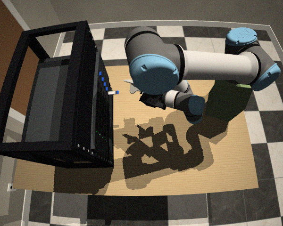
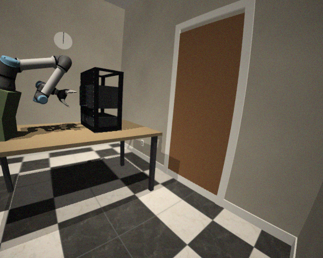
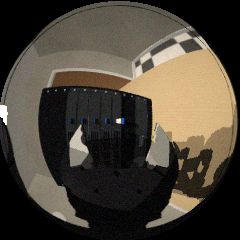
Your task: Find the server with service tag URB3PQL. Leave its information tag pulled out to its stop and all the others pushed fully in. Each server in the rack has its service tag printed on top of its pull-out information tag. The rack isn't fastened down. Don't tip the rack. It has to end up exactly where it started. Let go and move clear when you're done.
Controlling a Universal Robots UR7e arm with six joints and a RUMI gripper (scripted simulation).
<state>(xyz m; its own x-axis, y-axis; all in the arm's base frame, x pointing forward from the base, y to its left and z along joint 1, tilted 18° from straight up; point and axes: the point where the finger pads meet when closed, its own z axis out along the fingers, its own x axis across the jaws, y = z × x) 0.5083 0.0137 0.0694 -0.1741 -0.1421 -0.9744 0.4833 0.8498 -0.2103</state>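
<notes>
Checkered floor tiles and plain walls surround a wooden table [image 1: 222, 167] [image 2: 58, 141] [image 3: 200, 95], on which the black server rack [image 1: 81, 73] [image 2: 95, 100] [image 3: 54, 140] stands upright. At its front I count 5 blue tabs. 1 belongs to an information tag that sticks out, the extended tag [image 1: 111, 92] [image 3: 119, 121], white behind its blue end; the other 4 blue tabs [image 1: 102, 78] [image 3: 83, 121] sit close against the server fronts and look pushed in. My gripper [image 1: 132, 84] [image 2: 72, 99] [image 3: 119, 124] is spread wide with nothing between its fingers, apart from the rack and facing its front.

As for progress, 1 tag is out and 4 look home, which would fit the finished layout if the extended tag is the right one. I cannot read any service tag from these views, so I cannot say whether URB3PQL is on it, nor whether it has reached its stop. What remains, I judge, is to read that print; if it matches, I should make sure of full travel and leave it out, and if not, push it in and try another. I cannot confirm that the rack is exactly where it started, so any push or pull should be straight and gentle, lest it slide or tip.

The extended tag points out of the rack's front, blue end foremost, towards my side of the table. Its long axis runs roughly level, square to the rack's front.
</notes>
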